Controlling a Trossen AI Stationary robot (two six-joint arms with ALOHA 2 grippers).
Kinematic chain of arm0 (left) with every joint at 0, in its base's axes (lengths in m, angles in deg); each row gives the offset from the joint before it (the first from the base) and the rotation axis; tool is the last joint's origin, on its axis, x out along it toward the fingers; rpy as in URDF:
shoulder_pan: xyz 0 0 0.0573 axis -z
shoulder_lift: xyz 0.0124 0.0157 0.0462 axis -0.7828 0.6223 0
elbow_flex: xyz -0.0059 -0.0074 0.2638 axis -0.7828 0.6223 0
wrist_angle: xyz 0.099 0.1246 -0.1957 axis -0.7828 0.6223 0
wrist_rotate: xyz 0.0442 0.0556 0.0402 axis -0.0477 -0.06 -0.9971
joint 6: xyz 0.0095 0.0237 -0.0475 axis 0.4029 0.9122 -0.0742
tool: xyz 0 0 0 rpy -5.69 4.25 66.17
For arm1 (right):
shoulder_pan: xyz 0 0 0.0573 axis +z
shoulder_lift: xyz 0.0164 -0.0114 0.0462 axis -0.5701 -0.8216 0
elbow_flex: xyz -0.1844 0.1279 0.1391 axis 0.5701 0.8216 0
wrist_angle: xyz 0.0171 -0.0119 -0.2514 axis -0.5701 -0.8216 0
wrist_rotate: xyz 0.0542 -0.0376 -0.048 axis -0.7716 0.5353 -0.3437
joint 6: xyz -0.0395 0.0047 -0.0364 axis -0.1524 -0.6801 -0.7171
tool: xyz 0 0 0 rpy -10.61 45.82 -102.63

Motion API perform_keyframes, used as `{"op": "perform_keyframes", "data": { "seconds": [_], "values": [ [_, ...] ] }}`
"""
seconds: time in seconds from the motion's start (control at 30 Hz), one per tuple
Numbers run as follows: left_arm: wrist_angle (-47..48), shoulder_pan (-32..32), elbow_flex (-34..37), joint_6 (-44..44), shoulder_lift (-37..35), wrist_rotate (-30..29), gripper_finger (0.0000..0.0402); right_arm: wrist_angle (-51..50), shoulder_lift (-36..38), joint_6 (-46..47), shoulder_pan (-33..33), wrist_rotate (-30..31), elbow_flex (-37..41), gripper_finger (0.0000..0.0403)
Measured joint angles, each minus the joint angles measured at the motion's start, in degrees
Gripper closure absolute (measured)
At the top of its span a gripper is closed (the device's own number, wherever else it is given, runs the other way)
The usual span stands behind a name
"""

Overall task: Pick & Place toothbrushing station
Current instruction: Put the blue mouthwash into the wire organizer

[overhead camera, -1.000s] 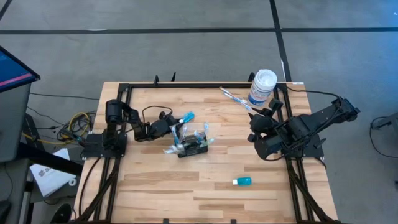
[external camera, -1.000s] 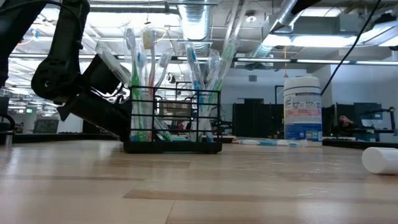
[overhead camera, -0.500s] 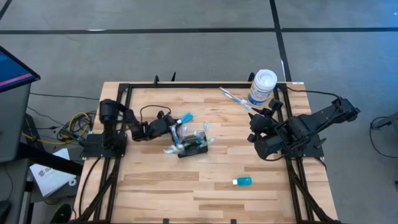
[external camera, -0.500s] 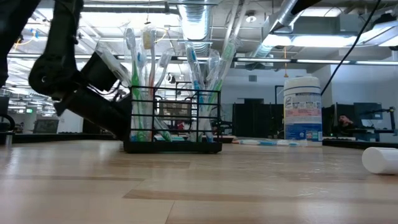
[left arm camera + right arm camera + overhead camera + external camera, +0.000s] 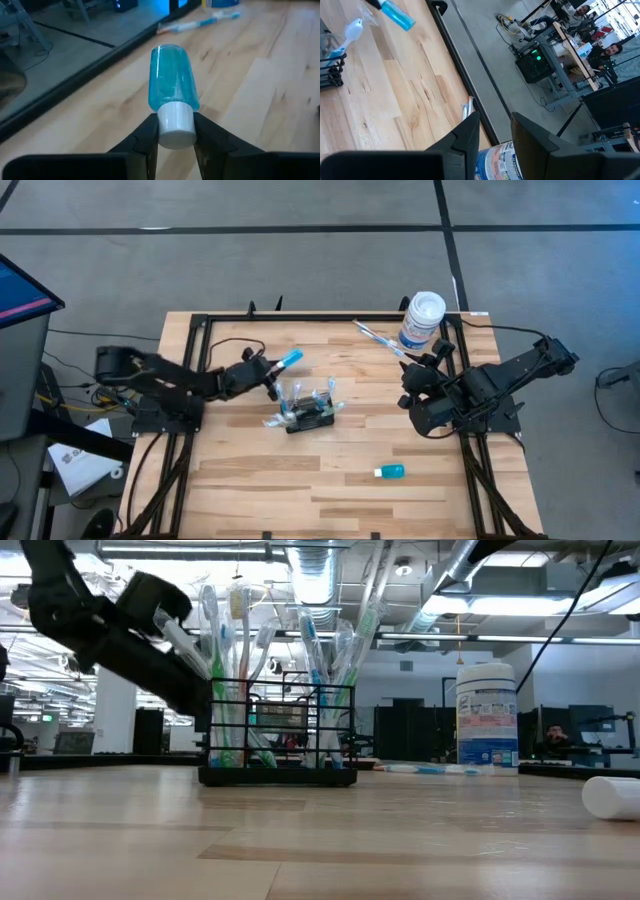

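Left arm: I see it reach out low from the left side of the table (image 5: 250, 480).
Left gripper (image 5: 270, 373): it holds a small blue tube (image 5: 289, 361) by its white cap (image 5: 175, 131). My wrist view shows a finger (image 5: 148, 134) pressed on each side of the cap. The tube is up off the wood, just behind the holder.
Holder (image 5: 311, 413): my task thing, a small black wire box, stands upright near the middle of the table. It is full of toothbrushes (image 5: 310, 650) that stick up. No gripper touches it.
Second tube (image 5: 390, 471): a small blue one lies flat on the wood, toward the front, right of the holder.
Loose brush (image 5: 377, 338): it lies at the back, beside the can.
White can (image 5: 421, 319): it stands at the back right edge.
Right gripper (image 5: 408, 370): it waits on the right side, close to the can. The fingers (image 5: 468, 134) stand a little apart and hold nothing.
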Motion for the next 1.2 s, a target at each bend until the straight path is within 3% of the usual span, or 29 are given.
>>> {"op": "perform_keyframes", "data": {
  "seconds": [0.33, 0.6, 0.83, 1.2],
  "values": [
    [7.7, 0.1, 0.0, 0.9, -15.7, -0.1, 0.0316, 1.1, 0.0, -0.4, 0.0, 0.0, 0.0, 0.0301],
    [10.7, 0.1, -0.8, -3.9, -24.3, 2.3, 0.0316, 8.0, -0.4, -10.2, 0.0, 0.0, 0.0, 0.0301],
    [32.3, 0.1, -11.1, -8.4, -26.2, 3.0, 0.0316, 13.0, -0.4, -16.6, 0.0, -0.2, 0.0, 0.0301],
    [54.6, 0.7, -29.5, -14.3, -26.0, 10.2, 0.0316, 13.0, -0.3, -17.1, -0.5, -0.2, 4.0, 0.0301]
  ]
}}
